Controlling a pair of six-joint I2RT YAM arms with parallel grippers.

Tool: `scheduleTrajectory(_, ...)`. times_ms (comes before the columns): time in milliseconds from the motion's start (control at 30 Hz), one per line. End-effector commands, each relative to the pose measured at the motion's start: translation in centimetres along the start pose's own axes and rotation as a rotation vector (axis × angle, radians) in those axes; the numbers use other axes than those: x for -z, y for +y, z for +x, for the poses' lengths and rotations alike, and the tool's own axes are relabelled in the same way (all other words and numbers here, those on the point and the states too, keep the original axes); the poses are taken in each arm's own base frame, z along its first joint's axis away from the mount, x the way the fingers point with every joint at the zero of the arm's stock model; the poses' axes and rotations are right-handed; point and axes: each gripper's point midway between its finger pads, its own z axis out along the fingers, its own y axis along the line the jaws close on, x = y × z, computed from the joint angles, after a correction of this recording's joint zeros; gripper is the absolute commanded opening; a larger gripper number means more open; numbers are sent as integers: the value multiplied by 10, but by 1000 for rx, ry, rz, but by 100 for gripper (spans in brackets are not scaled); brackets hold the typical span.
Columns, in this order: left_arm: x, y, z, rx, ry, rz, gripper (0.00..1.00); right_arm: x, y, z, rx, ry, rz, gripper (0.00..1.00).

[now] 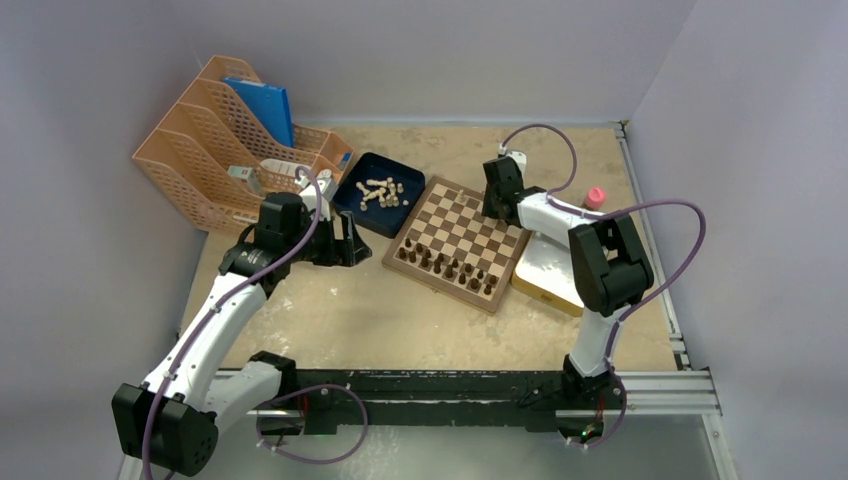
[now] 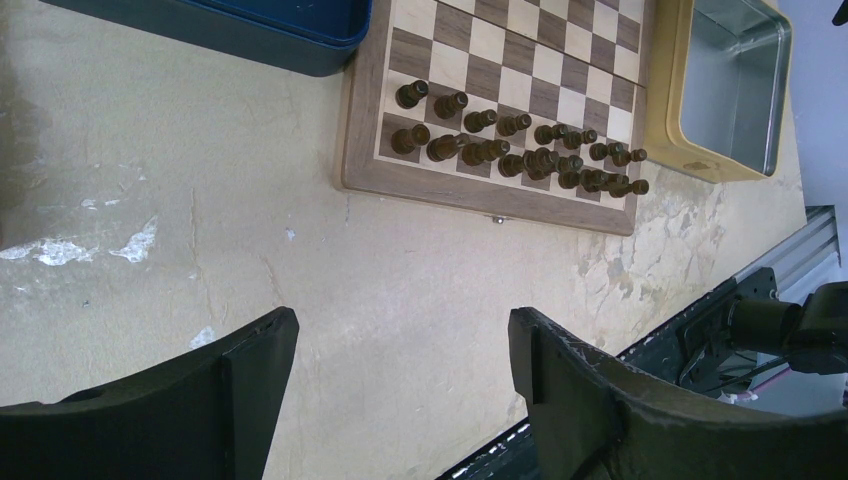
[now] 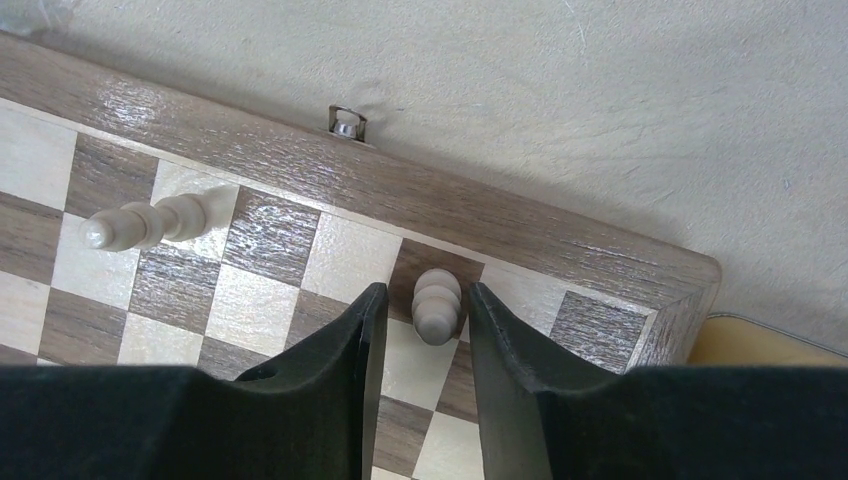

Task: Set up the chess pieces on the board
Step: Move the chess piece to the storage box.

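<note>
No writing, label, brand, number or sign is legible on anything here.

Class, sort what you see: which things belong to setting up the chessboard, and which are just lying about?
For the job: chess pieces, board, dark blue tray holding pieces.
Lying about: orange file racks, yellow-rimmed tin, small pink object.

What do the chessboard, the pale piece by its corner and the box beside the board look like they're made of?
The board: wood with a satin sheen; grain streaks show on frame and squares. The pale piece: likely turned light wood, smooth and matte; plastic not ruled out. The box: bare metal inside, dull grey reflections, with a yellow rim.
</note>
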Motion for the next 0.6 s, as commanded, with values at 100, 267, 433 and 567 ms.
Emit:
scheduleTrajectory(100, 3, -5, -5, -44, -27, 20, 77, 16, 4, -21, -14, -45, -17, 42)
scheduleTrajectory(267, 4, -6, -6, -46, -32, 20, 77, 11, 5, -20, 1, -40, -13, 45)
scheduleTrajectory(433, 5, -6, -6, -48, -36, 19, 77, 5, 5, -17, 9, -33, -7, 45)
scheduleTrajectory(567, 5, -5, -7, -48, -39, 13, 77, 2, 7, -12, 9, -30, -21, 46)
